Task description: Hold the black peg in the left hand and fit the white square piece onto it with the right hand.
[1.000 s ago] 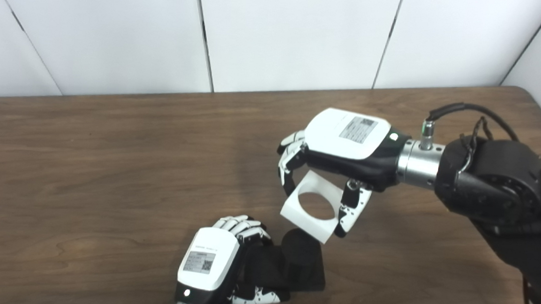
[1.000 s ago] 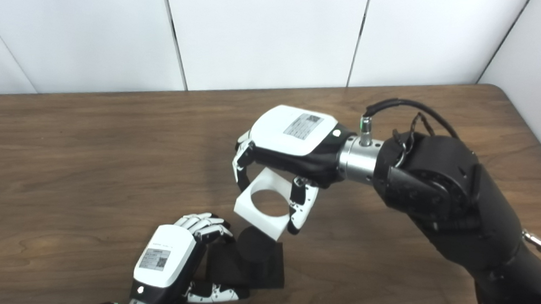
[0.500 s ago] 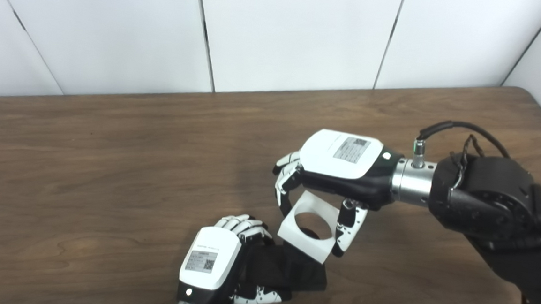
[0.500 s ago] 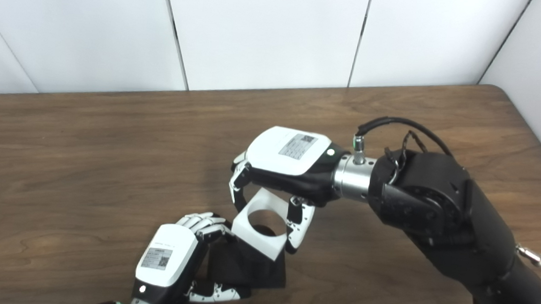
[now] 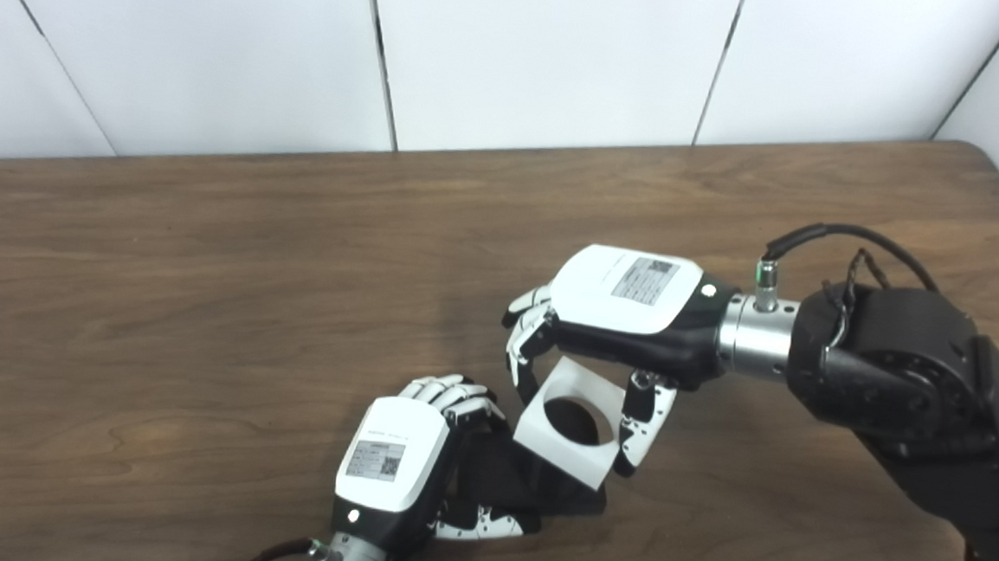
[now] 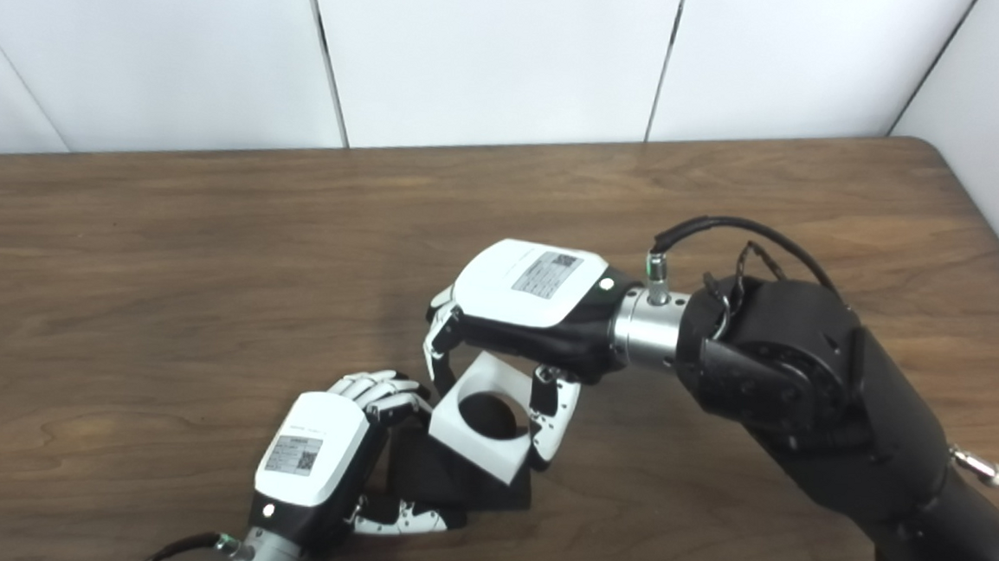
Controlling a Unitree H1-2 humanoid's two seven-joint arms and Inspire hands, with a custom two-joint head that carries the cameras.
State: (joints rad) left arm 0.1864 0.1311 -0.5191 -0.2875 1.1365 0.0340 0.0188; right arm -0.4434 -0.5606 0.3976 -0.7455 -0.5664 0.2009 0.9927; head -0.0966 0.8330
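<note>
The black peg (image 5: 573,422) stands on a black square base (image 5: 500,484) near the table's front edge. My left hand (image 5: 397,469) is shut on that base from the left. The white square piece (image 5: 560,445) has a round hole, and the peg's dark top fills the hole. My right hand (image 5: 614,318) is shut on the white piece from above, fingers on its far side and thumb on its right side. In the right eye view the white piece (image 6: 485,444) sits tilted over the peg (image 6: 487,414), hiding the peg's shaft.
The brown wooden table (image 5: 204,297) runs to a white panelled wall at the back. Its right edge and rounded far corner (image 5: 984,158) lie behind my right arm.
My right hand has come down and towards me with the white piece. The piece was above and beyond the peg; now its hole is over the peg's top. The camera tilted slightly.
</note>
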